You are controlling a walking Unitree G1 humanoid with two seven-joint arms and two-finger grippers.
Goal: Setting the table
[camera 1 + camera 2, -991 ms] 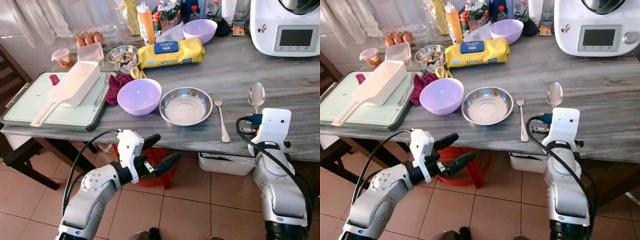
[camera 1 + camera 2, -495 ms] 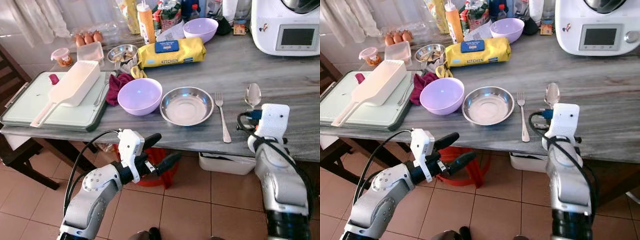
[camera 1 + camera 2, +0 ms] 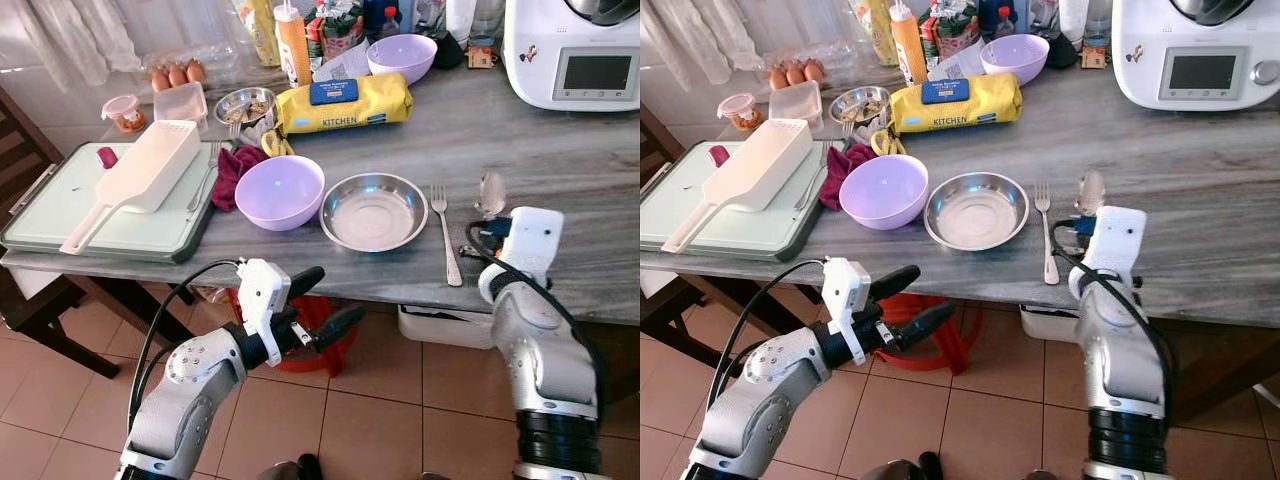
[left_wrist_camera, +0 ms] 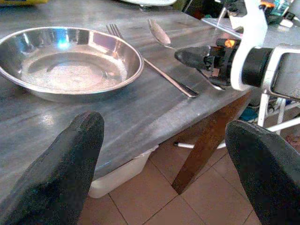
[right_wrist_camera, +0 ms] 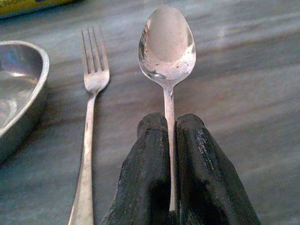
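The right gripper (image 5: 169,140) clenches the spoon (image 5: 167,44) by its handle, just above the desk (image 3: 560,150), with the fork (image 3: 442,230) at its 9 o'clock beside the steel bowl (image 3: 372,211). The left gripper (image 3: 325,300) hangs released in front of the desk edge.

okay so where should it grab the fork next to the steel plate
Take the fork by its handle near the table edge, coming from the robot's side. It lies flat, tines pointing away, handle end nearest. The plate lies to its left, and the right tool holds the spoon to its right, so top-down seems safest.
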